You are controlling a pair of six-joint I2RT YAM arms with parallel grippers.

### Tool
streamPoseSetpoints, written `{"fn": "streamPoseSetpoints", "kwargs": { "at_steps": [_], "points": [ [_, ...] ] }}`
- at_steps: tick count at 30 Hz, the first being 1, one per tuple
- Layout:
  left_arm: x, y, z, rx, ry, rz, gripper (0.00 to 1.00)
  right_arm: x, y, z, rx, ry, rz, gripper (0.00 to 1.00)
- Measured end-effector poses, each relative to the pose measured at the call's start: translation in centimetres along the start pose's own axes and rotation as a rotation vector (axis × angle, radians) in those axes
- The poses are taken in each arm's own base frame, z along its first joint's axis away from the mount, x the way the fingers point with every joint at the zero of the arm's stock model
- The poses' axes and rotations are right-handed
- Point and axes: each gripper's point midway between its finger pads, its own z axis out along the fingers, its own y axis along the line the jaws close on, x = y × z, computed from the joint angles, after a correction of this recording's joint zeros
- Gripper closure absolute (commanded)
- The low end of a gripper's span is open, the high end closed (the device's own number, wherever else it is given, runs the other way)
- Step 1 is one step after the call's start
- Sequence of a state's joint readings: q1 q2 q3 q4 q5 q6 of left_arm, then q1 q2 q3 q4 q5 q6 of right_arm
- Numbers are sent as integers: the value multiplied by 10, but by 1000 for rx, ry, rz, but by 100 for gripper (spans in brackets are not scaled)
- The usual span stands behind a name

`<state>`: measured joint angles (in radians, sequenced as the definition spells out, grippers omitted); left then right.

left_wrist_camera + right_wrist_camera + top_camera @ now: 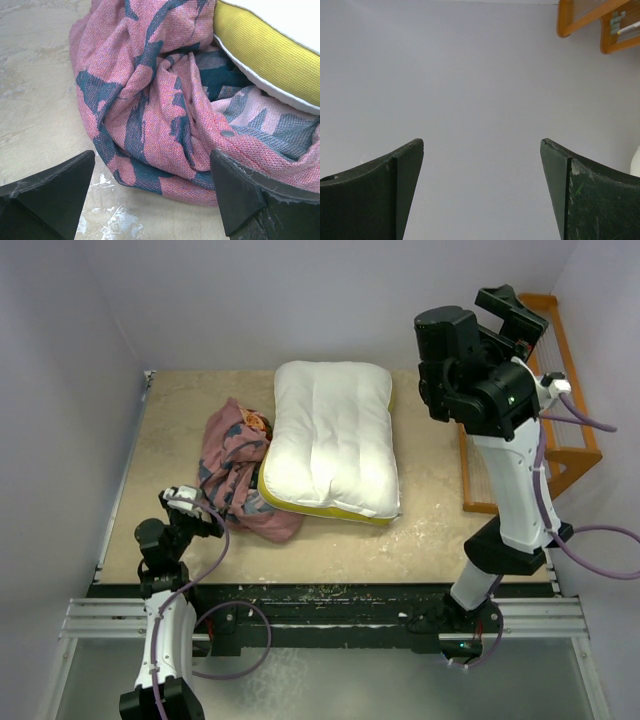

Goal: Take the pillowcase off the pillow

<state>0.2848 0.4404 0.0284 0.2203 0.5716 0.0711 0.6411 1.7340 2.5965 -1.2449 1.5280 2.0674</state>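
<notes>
The white quilted pillow (333,435) lies bare in the middle of the table, its yellow side band at the near edge. The pillowcase (235,465) lies crumpled against its left side, pinkish-mauve inside showing. My left gripper (207,517) is low at the front left, open and empty, just short of the heap. In the left wrist view the pillowcase (150,100) fills the space ahead of the open gripper (152,195), with the pillow's yellow band (265,55) at upper right. My right gripper (520,308) is raised high at the back right, open and empty (482,150), facing the wall.
A wooden rack (575,430) stands on the table at its right edge and shows in the right wrist view (585,17). Grey walls close in the back and sides. The tabletop (430,530) is bare beige. A metal snap (228,133) sits on the pillowcase hem.
</notes>
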Motion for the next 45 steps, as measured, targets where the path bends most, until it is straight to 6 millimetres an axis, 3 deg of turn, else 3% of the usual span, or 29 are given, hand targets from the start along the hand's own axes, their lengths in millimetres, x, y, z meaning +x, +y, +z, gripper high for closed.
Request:
{"fn": "streamPoseSetpoints", "kwargs": {
  "at_steps": [9, 11, 14, 17, 22, 25, 29, 35, 40, 45],
  "points": [
    [0, 0, 0, 0, 0, 0, 1, -45, 1, -6, -3, 15, 40, 0],
    [0, 0, 0, 0, 0, 0, 1, -47, 1, -13, -4, 45, 32, 1],
    [0, 0, 0, 0, 0, 0, 1, -35, -5, -40, -11, 156, -14, 0],
    [0, 0, 0, 0, 0, 0, 1, -20, -45, -74, -37, 295, -174, 0],
    [0, 0, 0, 0, 0, 0, 1, -23, -128, -93, -93, 385, -451, 0],
    [0, 0, 0, 0, 0, 0, 1, -25, -160, -109, -135, 463, -546, 0],
    [0, 0, 0, 0, 0, 0, 1, -21, -167, -137, -188, 576, -590, 0],
    [0, 0, 0, 0, 0, 0, 1, -22, -176, -167, -338, 675, -851, 0],
    [0, 0, 0, 0, 0, 0, 1, -24, -179, -171, -398, 675, -971, 0],
    [0, 0, 0, 0, 0, 0, 1, -11, -183, -181, -452, 649, -1108, 0]
  ]
}}
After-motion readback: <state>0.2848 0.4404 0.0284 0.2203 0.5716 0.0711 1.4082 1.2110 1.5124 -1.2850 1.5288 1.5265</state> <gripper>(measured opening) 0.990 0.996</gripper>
